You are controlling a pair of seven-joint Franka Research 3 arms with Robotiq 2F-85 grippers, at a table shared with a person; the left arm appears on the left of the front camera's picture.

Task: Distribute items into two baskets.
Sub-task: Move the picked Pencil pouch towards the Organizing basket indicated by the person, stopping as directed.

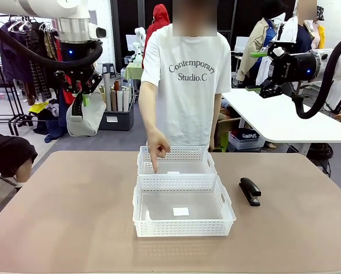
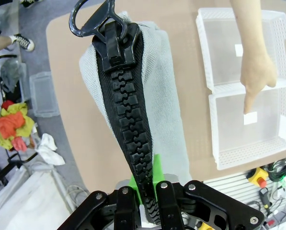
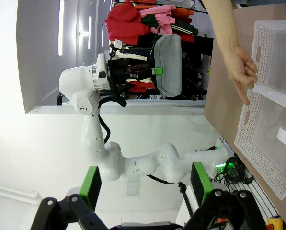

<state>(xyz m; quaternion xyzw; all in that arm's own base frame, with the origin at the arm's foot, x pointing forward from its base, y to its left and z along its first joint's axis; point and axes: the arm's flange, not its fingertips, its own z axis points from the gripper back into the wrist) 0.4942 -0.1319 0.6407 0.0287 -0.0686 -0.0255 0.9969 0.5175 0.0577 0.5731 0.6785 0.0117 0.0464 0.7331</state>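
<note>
High at the left, my left gripper is shut on the top of the grey pouch, which hangs free well above the table. In the left wrist view the pouch and its black zipper run up from the shut fingers. My right gripper hovers open at the upper right, its green pads wide apart around nothing. The two white baskets stand end to end mid-table: the near one and the far one. The black stapler lies on the table right of the near basket.
A person stands at the far side, one hand pointing a finger down at the near basket beside the shared edge. Bare brown tabletop lies to the left and right of the baskets. A white table stands behind at the right.
</note>
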